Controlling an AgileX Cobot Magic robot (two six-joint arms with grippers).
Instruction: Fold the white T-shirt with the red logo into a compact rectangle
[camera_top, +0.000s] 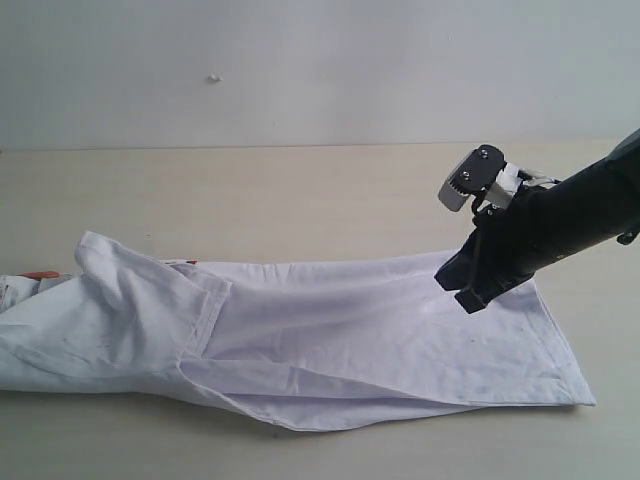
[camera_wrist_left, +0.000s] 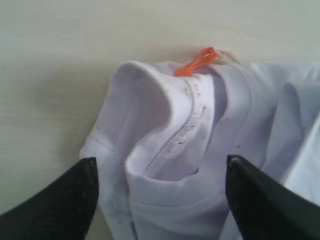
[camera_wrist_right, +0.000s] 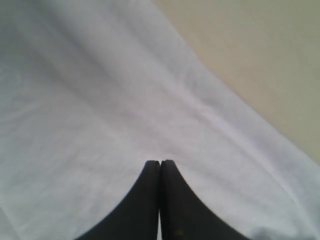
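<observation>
Two tools: my left tool (camera_wrist_left: 161, 160) spread over the collar (camera_wrist_left: 195, 115) of the thin white cotton T-shirt (camera_top: 350, 320), my right tool (camera_wrist_right: 160, 164) pressed together over its body.

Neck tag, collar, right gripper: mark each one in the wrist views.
neck tag (camera_wrist_left: 197, 61), left wrist view, middle of the orange loop.
collar (camera_wrist_left: 192, 117), left wrist view, stained ribbed band.
right gripper (camera_wrist_right: 160, 164), right wrist view, between its shut fingertips.
</observation>
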